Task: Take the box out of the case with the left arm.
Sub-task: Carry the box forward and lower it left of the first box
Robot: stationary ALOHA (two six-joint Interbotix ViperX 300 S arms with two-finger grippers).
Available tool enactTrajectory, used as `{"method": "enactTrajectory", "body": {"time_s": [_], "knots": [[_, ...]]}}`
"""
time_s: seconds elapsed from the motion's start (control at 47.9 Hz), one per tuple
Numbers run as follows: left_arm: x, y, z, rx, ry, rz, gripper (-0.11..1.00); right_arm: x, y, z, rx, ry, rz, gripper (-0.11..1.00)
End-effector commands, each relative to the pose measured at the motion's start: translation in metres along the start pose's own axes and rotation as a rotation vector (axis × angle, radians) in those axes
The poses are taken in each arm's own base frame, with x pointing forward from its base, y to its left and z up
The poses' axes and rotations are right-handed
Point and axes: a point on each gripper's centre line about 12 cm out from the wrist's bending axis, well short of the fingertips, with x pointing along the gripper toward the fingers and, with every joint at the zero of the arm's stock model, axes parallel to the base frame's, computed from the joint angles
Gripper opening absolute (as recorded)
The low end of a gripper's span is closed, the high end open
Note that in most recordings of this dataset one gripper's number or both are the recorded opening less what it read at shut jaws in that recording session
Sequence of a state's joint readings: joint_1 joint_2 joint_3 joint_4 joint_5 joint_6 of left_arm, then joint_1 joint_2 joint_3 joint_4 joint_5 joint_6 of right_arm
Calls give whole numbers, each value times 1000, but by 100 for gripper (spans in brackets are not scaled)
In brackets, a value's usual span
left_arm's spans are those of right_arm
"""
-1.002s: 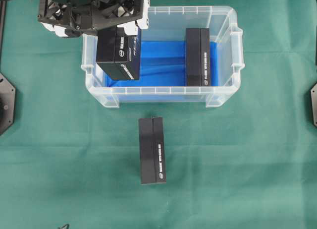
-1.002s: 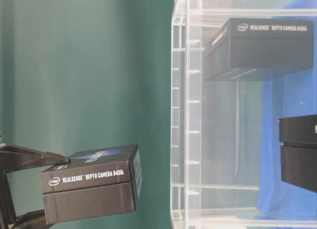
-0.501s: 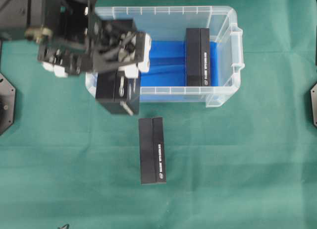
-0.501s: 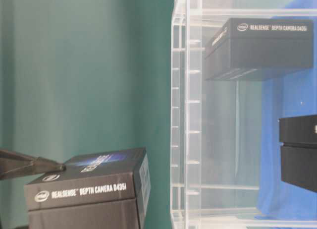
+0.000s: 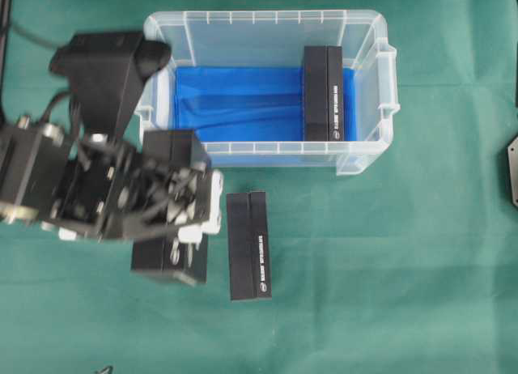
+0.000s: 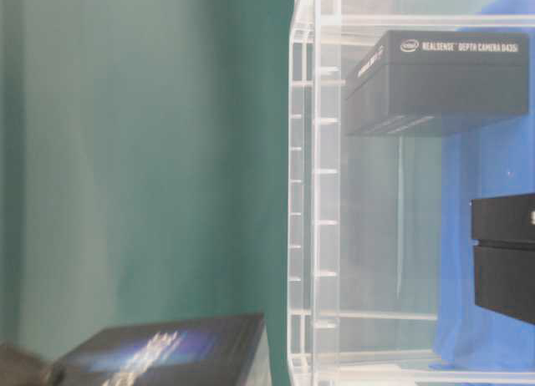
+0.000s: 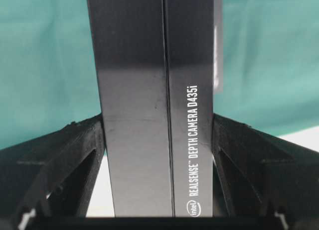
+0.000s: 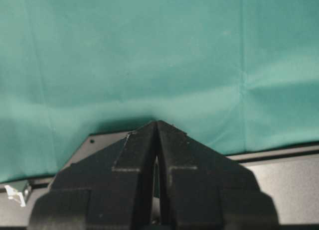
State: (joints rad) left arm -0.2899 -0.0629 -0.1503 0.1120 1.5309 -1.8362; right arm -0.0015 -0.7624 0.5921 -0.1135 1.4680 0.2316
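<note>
Left gripper (image 7: 158, 140) was clamped on the box (image 5: 170, 261), held outside the case (image 5: 368, 159) off its front-left corner, just beside another box on the cloth (image 5: 248, 244); risk was clipping that neighbour on set-down, since the gap looked tight

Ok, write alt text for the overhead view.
The left end effector holds a black box above green cloth, outside the clear case. Another black box lies beside it on the cloth; a third remains inside the case on its blue lining.
</note>
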Motion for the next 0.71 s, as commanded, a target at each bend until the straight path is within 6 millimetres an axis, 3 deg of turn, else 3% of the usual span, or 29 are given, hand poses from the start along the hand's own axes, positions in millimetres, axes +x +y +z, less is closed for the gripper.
{"method": "enactTrajectory", "body": {"time_s": [0.0,0.355,0.689], "knots": [[-16,3,-5,-5,13,-42,64,-2,0,2,2,-9,0,2],[-11,6,-10,-4,10,-23,64,-2,0,2,4,-9,0,2],[33,15,-10,9,-45,80,64,-2,0,2,4,-9,0,2]]}}
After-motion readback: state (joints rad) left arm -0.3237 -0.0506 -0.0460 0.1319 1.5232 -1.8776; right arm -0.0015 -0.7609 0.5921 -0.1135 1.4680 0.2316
